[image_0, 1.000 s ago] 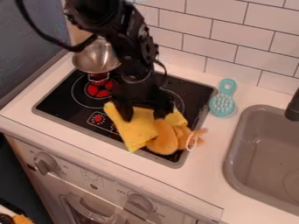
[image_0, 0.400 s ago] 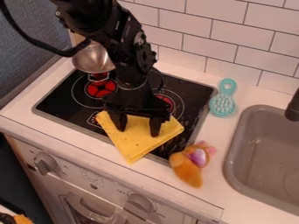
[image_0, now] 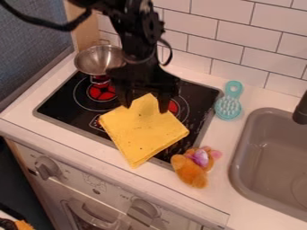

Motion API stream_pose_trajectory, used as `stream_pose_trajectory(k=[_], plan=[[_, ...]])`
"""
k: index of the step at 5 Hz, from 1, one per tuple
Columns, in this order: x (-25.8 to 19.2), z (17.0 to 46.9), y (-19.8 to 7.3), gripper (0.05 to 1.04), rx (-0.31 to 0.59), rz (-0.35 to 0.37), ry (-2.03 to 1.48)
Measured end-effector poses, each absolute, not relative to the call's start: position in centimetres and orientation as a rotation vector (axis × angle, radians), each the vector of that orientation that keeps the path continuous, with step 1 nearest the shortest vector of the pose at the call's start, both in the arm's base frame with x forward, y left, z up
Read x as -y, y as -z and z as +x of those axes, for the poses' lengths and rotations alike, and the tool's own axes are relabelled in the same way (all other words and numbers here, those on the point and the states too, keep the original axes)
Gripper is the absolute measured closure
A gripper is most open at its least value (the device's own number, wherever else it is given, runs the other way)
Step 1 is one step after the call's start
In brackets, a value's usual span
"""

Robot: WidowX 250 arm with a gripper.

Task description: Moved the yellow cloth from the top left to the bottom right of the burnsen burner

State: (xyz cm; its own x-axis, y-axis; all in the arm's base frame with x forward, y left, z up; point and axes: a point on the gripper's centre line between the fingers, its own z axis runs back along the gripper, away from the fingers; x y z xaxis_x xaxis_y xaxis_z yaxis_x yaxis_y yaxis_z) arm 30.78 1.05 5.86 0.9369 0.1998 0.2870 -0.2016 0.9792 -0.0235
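The black gripper (image_0: 146, 107) hangs over the middle of the stove, its two fingers spread apart, at the upper corner of the yellow cloth. Folded and flat, the yellow cloth (image_0: 142, 132) lies across the front middle of the black stove top (image_0: 66, 101), its lower corner reaching over the stove's front edge onto the counter. Whether the fingertips touch the cloth I cannot tell.
A steel pot (image_0: 98, 60) sits at the stove's back left. An orange plush toy (image_0: 190, 170) lies at the front right corner, partly on the counter. A teal brush (image_0: 229, 106) is right of the stove, beside the sink (image_0: 273, 157).
The gripper has moved up from the cloth. The cloth now lies flat, and the plush toy, earlier beside the cloth on the stove, has shifted toward the front right.
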Motion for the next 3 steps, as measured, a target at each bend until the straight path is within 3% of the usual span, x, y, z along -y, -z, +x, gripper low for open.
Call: stream_pose_trajectory(k=[2,3], plan=[[-0.3,32.0,-10.9,0.084,0.408,-0.011,-0.182],[0.5,32.1,-12.0,0.084,0.407,-0.050,-0.141]])
